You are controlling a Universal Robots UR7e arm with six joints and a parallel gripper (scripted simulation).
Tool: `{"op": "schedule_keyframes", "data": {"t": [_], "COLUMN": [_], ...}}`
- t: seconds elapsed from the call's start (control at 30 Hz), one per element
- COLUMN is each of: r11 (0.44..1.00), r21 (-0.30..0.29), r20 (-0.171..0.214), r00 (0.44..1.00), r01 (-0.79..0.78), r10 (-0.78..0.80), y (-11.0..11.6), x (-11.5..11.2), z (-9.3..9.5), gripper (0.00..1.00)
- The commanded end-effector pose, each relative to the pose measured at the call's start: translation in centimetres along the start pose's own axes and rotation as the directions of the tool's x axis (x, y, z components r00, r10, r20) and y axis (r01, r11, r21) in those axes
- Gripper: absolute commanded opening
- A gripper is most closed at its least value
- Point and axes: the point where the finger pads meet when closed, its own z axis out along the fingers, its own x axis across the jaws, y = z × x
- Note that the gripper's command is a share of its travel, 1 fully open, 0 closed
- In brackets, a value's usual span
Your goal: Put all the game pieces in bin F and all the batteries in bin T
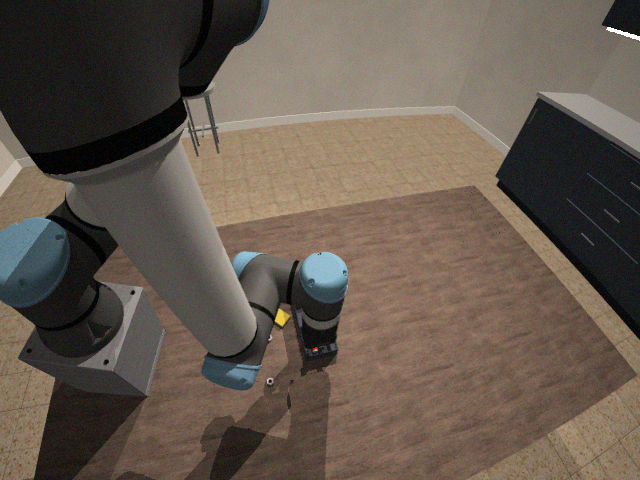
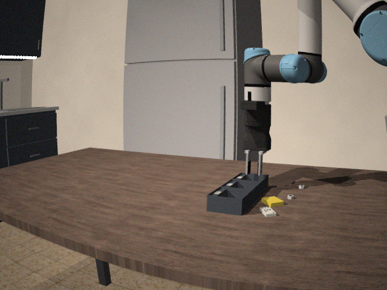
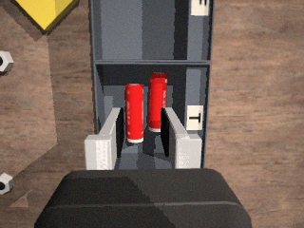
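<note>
Here, the hand [image 3: 141, 138] is hanging open and holding nothing over the end compartment of a dark three-part bin [image 2: 247, 194], its pale fingers dipping inside the walls. A white tag reading "T" [image 3: 195, 117] is showing on the compartment's wall just right of the hand; a second tag [image 3: 199, 7] on the next compartment ahead is cut off at the frame edge and cannot be read. Two red batteries are lying on the floor of the T compartment, long axes running straight ahead from the hand: one battery [image 3: 135, 113] between the fingers without touching either, the other battery [image 3: 158, 101] just beside it, slightly farther forward, faint lettering along its side too small to read.

The wrist view is looking most clearly into the bin. The exterior view alone is showing a white domino [image 2: 268, 211] flat on the wooden surface [image 2: 124, 199] beside the bin, near a yellow block [image 2: 272, 201] and two small nuts [image 2: 290, 197]. The top view is mostly arm.
</note>
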Motion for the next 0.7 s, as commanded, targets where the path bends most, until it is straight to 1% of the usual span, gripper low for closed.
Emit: {"op": "schedule_keyframes", "data": {"t": [0.0, 0.23, 0.47, 0.5, 0.57, 0.63, 0.67], "r11": [1.000, 1.000, 1.000, 0.999, 0.989, 0.980, 0.980], "r21": [0.000, 0.000, 0.000, -0.001, -0.001, -0.001, -0.001], "r20": [-0.001, -0.001, -0.001, -0.001, -0.001, -0.001, -0.001], "r00": [1.000, 1.000, 1.000, 0.999, 0.989, 0.980, 0.980], "r01": [0.000, 0.000, 0.000, 0.050, 0.150, 0.198, 0.198], "r10": [0.000, 0.000, 0.000, -0.050, -0.150, -0.198, -0.198], "y": [0.0, 0.0, 0.0, -0.7, -2.2, -3.7, -3.7], "x": [0.0, 0.0, 0.0, -0.3, -1.1, -1.8, -1.8], "z": [-0.8, -1.4, -1.4, -1.5, -1.5, -1.6, -1.6], "gripper": [0.60, 0.60, 0.60, 0.79, 0.79, 0.79, 0.79]}}
